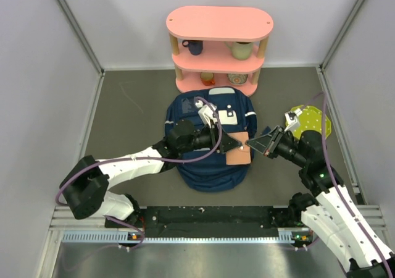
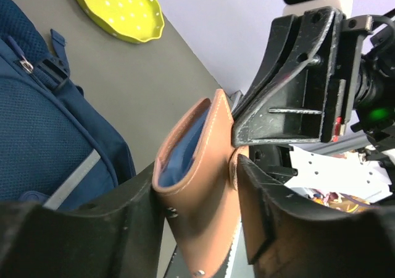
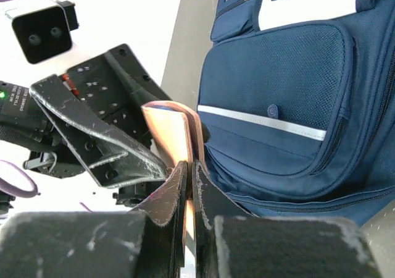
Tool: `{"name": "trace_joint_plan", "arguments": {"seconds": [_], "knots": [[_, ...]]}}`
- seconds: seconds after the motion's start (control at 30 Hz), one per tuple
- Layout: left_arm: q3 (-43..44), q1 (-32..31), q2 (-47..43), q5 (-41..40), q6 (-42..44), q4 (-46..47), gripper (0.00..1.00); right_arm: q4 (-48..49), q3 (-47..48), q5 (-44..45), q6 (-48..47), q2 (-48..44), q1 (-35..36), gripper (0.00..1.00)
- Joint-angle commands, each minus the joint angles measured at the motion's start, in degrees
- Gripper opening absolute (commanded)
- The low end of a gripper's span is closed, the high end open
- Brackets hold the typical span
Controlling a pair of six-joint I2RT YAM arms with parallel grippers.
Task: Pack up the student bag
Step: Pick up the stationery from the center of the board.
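A navy student bag lies flat in the middle of the grey counter, in front of a pink shelf holding four mugs. The white patch near the bag's top carries a small dark mark, too small to read. No other lettering can be made out in any view.

The left arm bends sharply at its elbow at far left, and its forearm reaches rightward across the bag. The right arm leans up and inward from the lower right, with its wrist pointing left. The two end effectors meet tip to tip above the bag's right half, at a tan leather pouch.

Only the overhead view shows the shelf and both arms whole. It also shows a yellow-green dotted plate on the counter to the right of the bag.

The left wrist view shows the pouch's blue lining and its spread mouth. The left end effector is partly open, with a finger close against each face of the pouch. Whether the fingers press on it cannot be told.

The right wrist view shows the right end effector closed tight, with a thin edge of the pouch pinched between its fingers. This view shows the bag's mesh front pocket and the grey reflective stripe across it.
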Motion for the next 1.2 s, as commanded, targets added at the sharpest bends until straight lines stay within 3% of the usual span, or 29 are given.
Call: {"name": "trace_joint_plan", "arguments": {"seconds": [0.0, 0.17, 0.2, 0.27, 0.3, 0.43, 0.67, 0.77, 0.9, 1.17], "knots": [[-0.4, 1.0, -2.4, 0.6, 0.2, 5.4, 0.40, 3.6, 0.3, -0.6, -0.7, 1.4, -0.3, 0.00], [1.1, 1.7, -3.8, 0.4, 2.2, 1.3, 0.08, 5.7, 0.0, -1.0, -0.7, 3.6, -0.2, 0.00], [1.1, 1.7, -3.4, 0.4, 2.0, 1.8, 0.00, 5.6, -0.1, -0.5, -0.7, 3.9, -0.2, 0.12], [1.1, 1.6, -2.9, 0.5, 0.7, 3.0, 0.00, 5.3, -0.2, 0.5, -0.9, 5.1, -0.3, 0.32], [1.2, 1.7, -2.4, 0.5, 0.5, 3.1, 0.00, 5.0, 0.0, 0.6, -1.3, 5.5, -0.2, 0.49], [1.0, 1.7, -3.7, -0.6, 0.7, 2.2, 0.00, 3.2, 0.7, 1.1, -2.3, 6.2, -0.3, 0.73], [-0.9, 2.8, -9.7, -5.1, 1.8, -1.2, 0.00, 1.8, -0.9, 1.2, -4.4, 0.9, -0.3, 0.83], [-1.0, 3.1, -10.6, -4.8, 1.7, -1.1, 0.00, 4.8, -2.7, -2.9, -4.1, 0.3, -0.3, 0.84], [-0.6, 3.4, -10.7, -4.3, 1.4, -0.4, 0.00, 15.1, -6.0, -11.9, 0.1, 1.0, -0.3, 0.84], [-0.6, 3.6, -8.4, 0.8, -1.4, 4.8, 0.00, 29.6, -8.9, -17.3, 6.1, 5.1, -0.3, 0.84]]}}
